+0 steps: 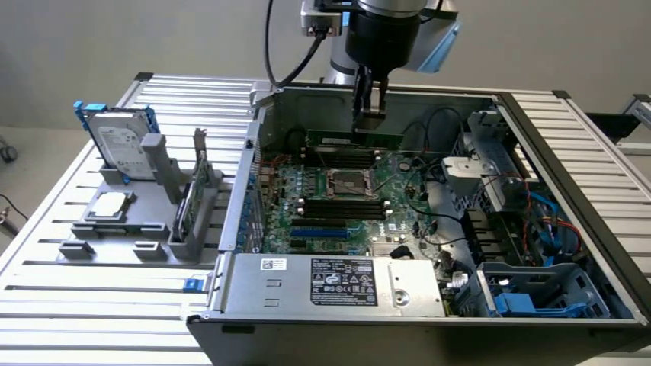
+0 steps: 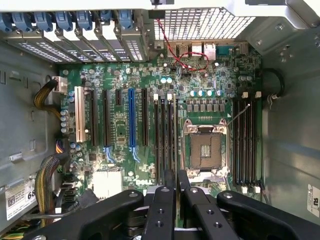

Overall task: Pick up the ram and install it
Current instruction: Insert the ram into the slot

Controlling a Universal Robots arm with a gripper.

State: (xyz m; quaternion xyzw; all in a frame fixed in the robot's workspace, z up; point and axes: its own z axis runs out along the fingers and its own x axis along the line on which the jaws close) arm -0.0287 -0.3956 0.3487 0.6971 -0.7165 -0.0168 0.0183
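Note:
The ram [image 1: 354, 139] is a long green stick held level, edge down, inside the open computer case [image 1: 569, 152]. My gripper [image 1: 368, 120] comes down from above and is shut on its upper edge, near the stick's middle. The stick hangs just above the black memory slots [image 1: 344, 156] on the far side of the processor socket [image 1: 346, 181]. In the wrist view the fingers [image 2: 169, 182] stand close together above the motherboard [image 2: 120, 130], between the socket [image 2: 205, 150] and a bank of slots [image 2: 165, 140]; the ram itself is hard to make out there.
A second bank of slots [image 2: 247, 140] lies beyond the socket. On the slatted table at the exterior view's left, a grey fixture [image 1: 152, 171] holds a hard drive in a blue frame [image 1: 117, 141] and a square silver chip [image 1: 110, 204]. Cables [image 1: 529, 221] and the power supply [image 1: 336, 280] crowd the case.

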